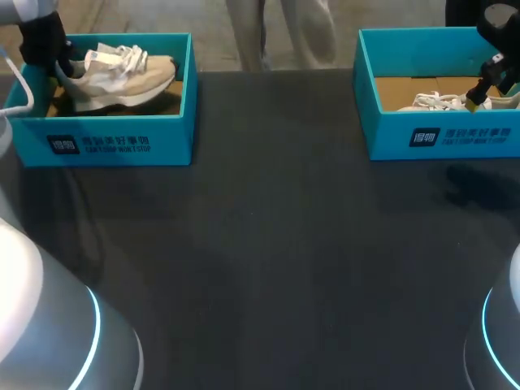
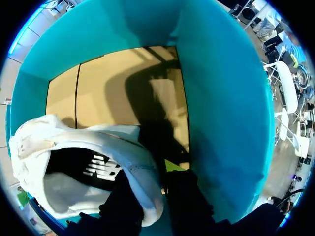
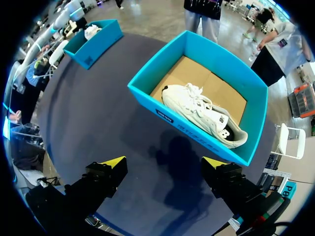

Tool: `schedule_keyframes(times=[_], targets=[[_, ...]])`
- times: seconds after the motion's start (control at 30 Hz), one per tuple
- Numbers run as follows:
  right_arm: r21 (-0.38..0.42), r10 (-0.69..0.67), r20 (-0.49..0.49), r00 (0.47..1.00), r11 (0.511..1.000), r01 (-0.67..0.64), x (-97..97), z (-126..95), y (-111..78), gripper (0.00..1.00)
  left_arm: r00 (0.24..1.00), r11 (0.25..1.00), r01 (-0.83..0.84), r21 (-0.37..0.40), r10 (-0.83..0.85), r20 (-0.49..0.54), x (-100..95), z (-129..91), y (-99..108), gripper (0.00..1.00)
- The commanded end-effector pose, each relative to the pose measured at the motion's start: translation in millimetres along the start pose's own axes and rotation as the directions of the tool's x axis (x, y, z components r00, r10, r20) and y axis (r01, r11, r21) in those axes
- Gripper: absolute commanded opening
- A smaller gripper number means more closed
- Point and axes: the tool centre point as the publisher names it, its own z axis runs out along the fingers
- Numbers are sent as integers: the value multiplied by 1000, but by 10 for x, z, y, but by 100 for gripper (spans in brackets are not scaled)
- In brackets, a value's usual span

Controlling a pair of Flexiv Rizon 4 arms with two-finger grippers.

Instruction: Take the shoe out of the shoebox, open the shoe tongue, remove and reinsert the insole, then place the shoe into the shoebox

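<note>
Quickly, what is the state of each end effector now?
Left end effector: closed on the heel rim of the shoe.
Right end effector: open, holding nothing.

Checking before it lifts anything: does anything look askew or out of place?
Only the left shoe: it sits askew in its shoebox, heel collar pinched by the left gripper. The right shoe lies flat.

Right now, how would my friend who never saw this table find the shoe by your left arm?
Find the dark table, then the blue shoebox at its far left corner. The shoe inside has its heel pinched in my left gripper. It is tan and white, while the other shoe, in the right shoebox, is plain white.
</note>
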Motion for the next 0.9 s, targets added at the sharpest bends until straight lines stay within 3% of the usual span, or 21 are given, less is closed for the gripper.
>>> schedule_keyframes(times=[0.03, 0.9], targets=[[2, 0, -1, 1000, 1000, 0, -6, 1, 10, 100, 1000, 1000, -7, 14, 7, 1, 43, -199, -9, 0], [2, 0, -1, 1000, 1000, 0, -6, 1, 10, 100, 994, 1000, -22, 22, 24, -108, 213, -1679, -179, 0]])
